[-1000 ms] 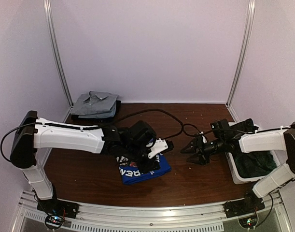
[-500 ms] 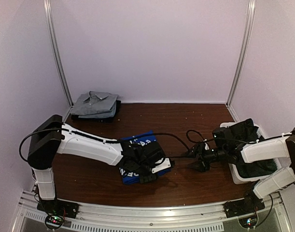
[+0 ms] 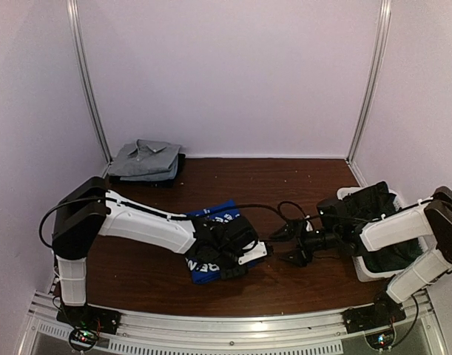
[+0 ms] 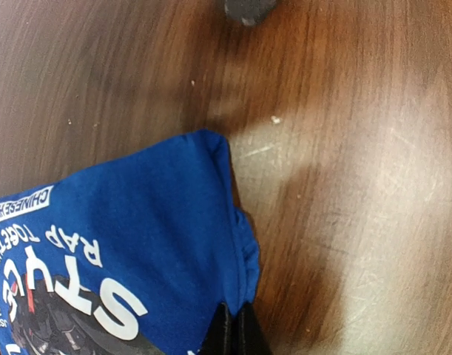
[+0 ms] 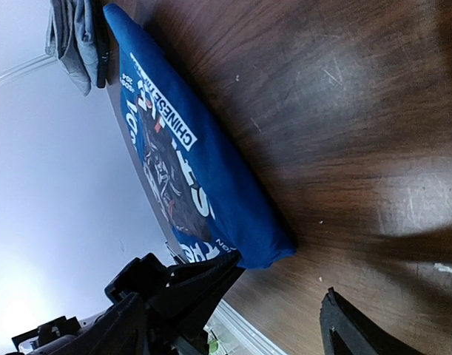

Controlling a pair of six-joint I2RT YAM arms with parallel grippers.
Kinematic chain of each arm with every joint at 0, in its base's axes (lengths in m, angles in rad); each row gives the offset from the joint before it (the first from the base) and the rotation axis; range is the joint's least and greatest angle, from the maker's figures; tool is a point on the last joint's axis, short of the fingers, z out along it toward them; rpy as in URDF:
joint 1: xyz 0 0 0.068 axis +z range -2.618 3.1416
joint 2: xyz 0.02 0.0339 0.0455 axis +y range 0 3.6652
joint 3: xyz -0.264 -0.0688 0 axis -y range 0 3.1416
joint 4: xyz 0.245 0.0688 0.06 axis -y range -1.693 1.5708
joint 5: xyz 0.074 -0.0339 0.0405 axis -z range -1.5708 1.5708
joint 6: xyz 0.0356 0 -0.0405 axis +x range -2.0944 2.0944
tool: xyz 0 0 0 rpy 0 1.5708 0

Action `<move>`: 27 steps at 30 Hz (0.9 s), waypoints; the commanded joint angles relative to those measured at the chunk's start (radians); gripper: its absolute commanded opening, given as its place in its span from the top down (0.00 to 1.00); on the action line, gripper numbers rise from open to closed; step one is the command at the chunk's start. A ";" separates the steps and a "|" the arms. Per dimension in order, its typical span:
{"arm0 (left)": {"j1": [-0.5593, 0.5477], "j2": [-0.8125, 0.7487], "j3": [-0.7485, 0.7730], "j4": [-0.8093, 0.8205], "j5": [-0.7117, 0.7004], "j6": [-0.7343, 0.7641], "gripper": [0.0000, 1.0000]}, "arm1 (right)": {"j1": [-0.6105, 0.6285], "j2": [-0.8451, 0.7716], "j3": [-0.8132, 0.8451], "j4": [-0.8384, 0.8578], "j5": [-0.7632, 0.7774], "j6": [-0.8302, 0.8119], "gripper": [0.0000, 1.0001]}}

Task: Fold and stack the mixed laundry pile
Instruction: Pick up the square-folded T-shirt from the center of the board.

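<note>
A royal-blue printed shirt lies folded on the brown table at front centre. My left gripper rests on its right edge. In the left wrist view the left gripper is shut, pinching the hem of the blue shirt. My right gripper is open, low over the table just right of the shirt. In the right wrist view the right gripper is spread wide, facing the blue shirt's near corner. A folded light grey shirt lies on a dark piece at the back left.
A white plastic bin stands at the right edge and holds a dark green-black piece, with black cloth draped over its far rim. Black cables trail across the table between the arms. Metal frame posts stand at the back corners.
My left arm has dropped down onto the blue shirt and its gripper has moved to the shirt's right edge. My right gripper has come lower and left toward the shirt.
</note>
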 commanded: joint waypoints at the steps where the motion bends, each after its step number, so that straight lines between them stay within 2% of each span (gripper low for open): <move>1: 0.022 0.000 0.056 0.026 0.070 -0.062 1.00 | 0.030 0.077 0.013 0.141 0.011 0.064 0.17; 14: 0.091 -0.036 0.095 0.051 0.126 -0.171 1.00 | 0.102 0.247 0.079 0.367 0.040 0.193 0.16; 22: 0.116 -0.040 0.121 0.072 0.134 -0.210 1.00 | 0.136 0.339 0.091 0.514 0.080 0.318 0.22; 27: 0.123 -0.040 0.138 0.078 0.135 -0.222 1.00 | 0.150 0.339 0.086 0.522 0.119 0.348 0.24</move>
